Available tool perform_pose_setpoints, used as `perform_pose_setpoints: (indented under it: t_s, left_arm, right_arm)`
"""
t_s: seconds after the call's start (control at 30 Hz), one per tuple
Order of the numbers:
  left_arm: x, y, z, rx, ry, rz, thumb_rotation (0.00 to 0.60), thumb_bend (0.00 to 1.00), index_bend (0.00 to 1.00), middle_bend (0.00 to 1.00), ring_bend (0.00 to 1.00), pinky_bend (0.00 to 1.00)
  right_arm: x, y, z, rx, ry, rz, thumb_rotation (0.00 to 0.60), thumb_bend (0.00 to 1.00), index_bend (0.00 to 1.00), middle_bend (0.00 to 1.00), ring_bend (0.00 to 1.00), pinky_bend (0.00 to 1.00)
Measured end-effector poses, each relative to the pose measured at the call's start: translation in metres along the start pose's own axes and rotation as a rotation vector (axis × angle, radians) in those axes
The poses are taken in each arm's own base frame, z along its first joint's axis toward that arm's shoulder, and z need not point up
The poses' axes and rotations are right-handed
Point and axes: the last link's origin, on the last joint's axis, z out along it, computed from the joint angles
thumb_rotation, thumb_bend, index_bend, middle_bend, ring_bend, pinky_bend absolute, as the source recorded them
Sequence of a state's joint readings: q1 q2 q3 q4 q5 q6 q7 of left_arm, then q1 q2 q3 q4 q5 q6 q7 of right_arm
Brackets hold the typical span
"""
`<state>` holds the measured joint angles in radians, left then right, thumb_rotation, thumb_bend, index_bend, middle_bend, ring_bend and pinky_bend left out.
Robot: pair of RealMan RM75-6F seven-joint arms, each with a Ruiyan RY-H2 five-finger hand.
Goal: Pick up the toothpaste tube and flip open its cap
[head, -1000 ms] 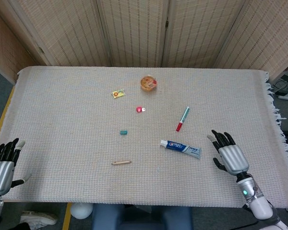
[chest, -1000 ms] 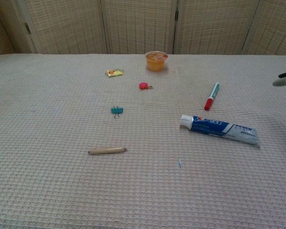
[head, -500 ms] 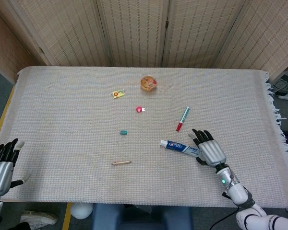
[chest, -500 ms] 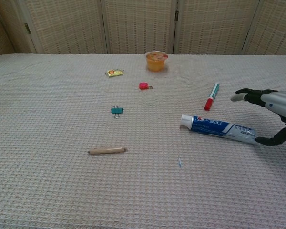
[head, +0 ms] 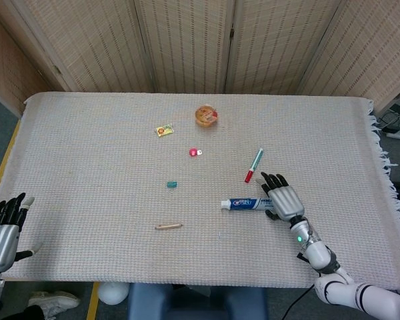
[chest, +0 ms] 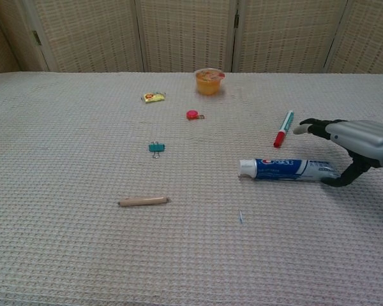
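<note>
Blue-and-white plastic toothpaste tube (head: pixel 245 204) is lying flat on the beige woven tablecloth (head: pixel 87 167), right of centre and toward the near edge, its white cap (chest: pixel 246 168) pointing to the robot's left and its crimped tail reaching under the right hand (head: pixel 283 200). In the chest view this grey-and-black hand is arching over the tail end: its fingers (chest: pixel 311 127) are reaching forward, spread and raised off the cloth, while its dark thumb (chest: pixel 345 178) is curving down to the tube's tail, touching it or just beside it; which one cannot be told. The hand is not closing round the tube, which is resting fully on the cloth.

Left hand (head: pixel 3 225) is sitting at the near left corner of the table, well apart from every object, fingers extended and apart, holding nothing.

Other items lying on the cloth:
- red-and-green marker pen (head: pixel 254 165), just beyond the right hand's fingertips
- small teal binder clip (chest: pixel 156 148), near the middle
- short tan wooden stick (chest: pixel 143 201), nearer the robot than the clip
- small red round cap (chest: pixel 192 115)
- yellow sweet wrapper (chest: pixel 153 97)
- orange jelly cup (chest: pixel 208 81), toward the far edge

Woven-panel folding screen (head: pixel 187 40) is standing behind the table.
</note>
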<state>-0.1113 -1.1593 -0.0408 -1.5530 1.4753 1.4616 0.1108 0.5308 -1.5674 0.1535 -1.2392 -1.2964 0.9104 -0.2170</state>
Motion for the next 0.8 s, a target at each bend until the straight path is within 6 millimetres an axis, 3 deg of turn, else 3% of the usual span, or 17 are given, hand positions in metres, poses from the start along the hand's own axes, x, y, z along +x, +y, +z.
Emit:
perform_pose_setpoints:
  t_s: [0.13, 0.3, 0.47, 0.8]
  left_arm:
    - [-0.001, 0.0, 0.0, 0.001, -0.003, 0.001, 0.6, 0.19, 0.0, 0.0, 0.0, 0.0]
    - [-0.001, -0.002, 0.0, 0.008, -0.003, 0.002, 0.6, 0.19, 0.0, 0.0, 0.0, 0.0]
    - [-0.002, -0.001, 0.001, 0.003, -0.006, 0.006, 0.6, 0.19, 0.0, 0.0, 0.0, 0.0]
    - [-0.004, -0.002, -0.001, 0.012, -0.01, 0.009, 0.6, 0.19, 0.0, 0.0, 0.0, 0.0]
  right_arm:
    - [0.006, 0.0, 0.009, 0.0, 0.006, 0.011, 0.6, 0.34, 0.0, 0.02, 0.05, 0.05]
    - [0.013, -0.008, 0.006, 0.051, 0.009, 0.04, 0.6, 0.33, 0.01, 0.12, 0.13, 0.05]
    - [0.014, -0.016, 0.001, 0.104, -0.002, 0.038, 0.6, 0.33, 0.12, 0.23, 0.22, 0.1]
    - [0.004, -0.033, 0.01, 0.151, -0.009, 0.008, 0.6, 0.33, 0.3, 0.33, 0.31, 0.17]
